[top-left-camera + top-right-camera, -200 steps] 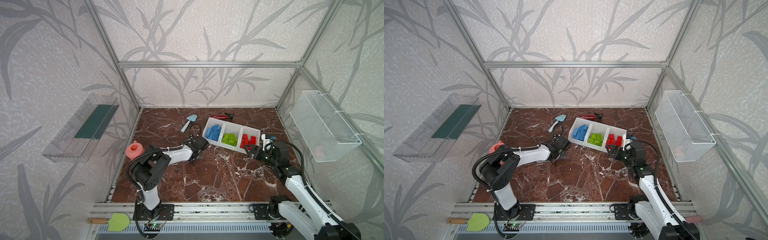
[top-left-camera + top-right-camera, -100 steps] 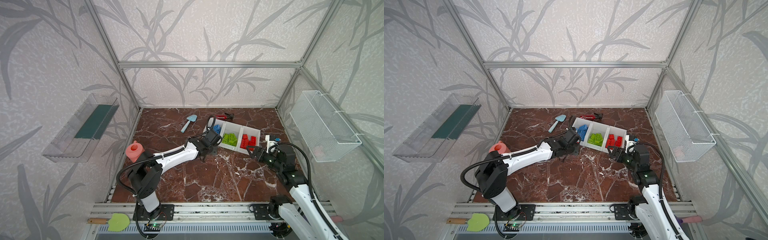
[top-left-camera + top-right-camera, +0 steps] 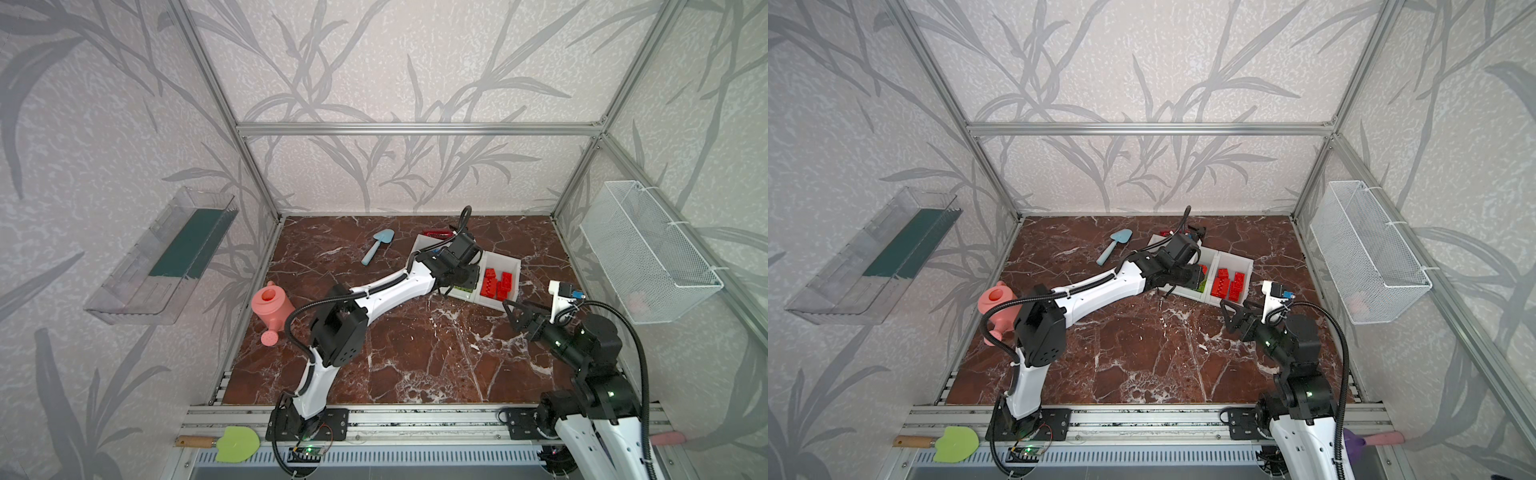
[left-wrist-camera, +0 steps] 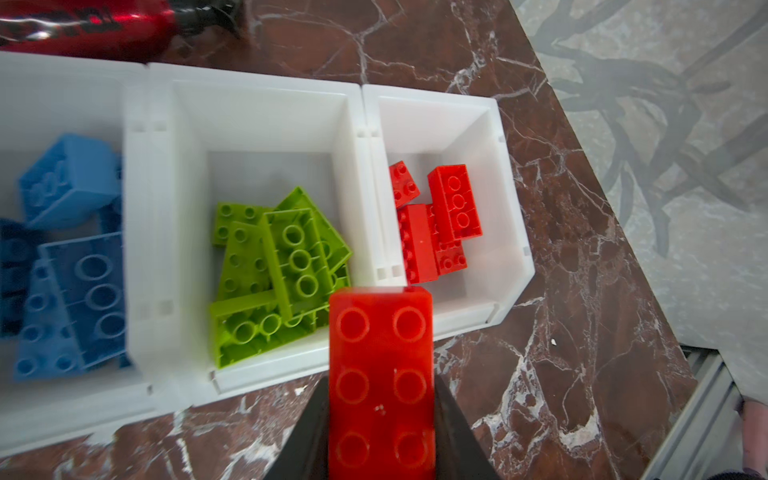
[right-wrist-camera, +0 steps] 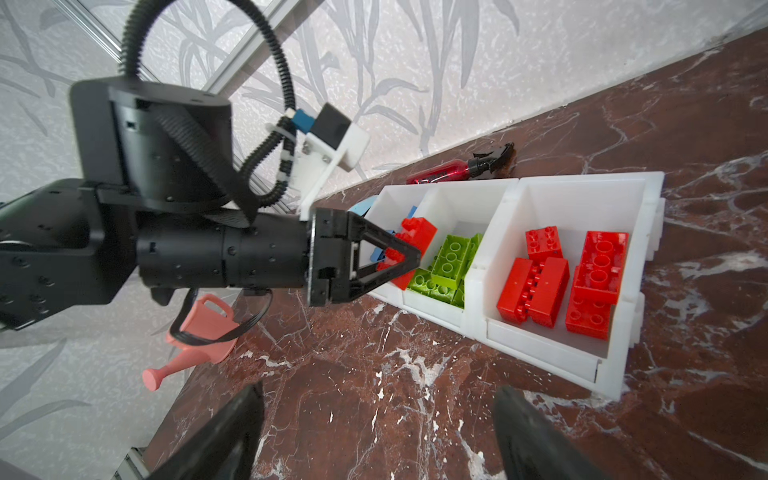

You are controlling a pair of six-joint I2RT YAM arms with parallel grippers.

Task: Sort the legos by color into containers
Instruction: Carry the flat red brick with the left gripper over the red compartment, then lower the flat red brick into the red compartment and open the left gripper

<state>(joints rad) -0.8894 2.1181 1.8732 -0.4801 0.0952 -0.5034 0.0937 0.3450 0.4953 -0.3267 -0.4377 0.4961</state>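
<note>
One red lego (image 4: pixel 380 382) pinched by left fingers (image 4: pixel 451 440) over containers (image 4: pixel 153 232).

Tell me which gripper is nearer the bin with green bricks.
Left. The left gripper, shut on a red brick, hangs over the green bin; the right gripper, open, sits off the red bin's corner.

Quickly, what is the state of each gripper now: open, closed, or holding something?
Left gripper: closed on a red lego.
Right gripper: open, holding nothing.

On the desk (image 3: pixel 415 353), the containers (image 3: pixel 503 262) stand rear-centre, trowel (image 3: pixel 376 245) to their left, spray bottle (image 3: pixel 436 233) just behind them.
</note>
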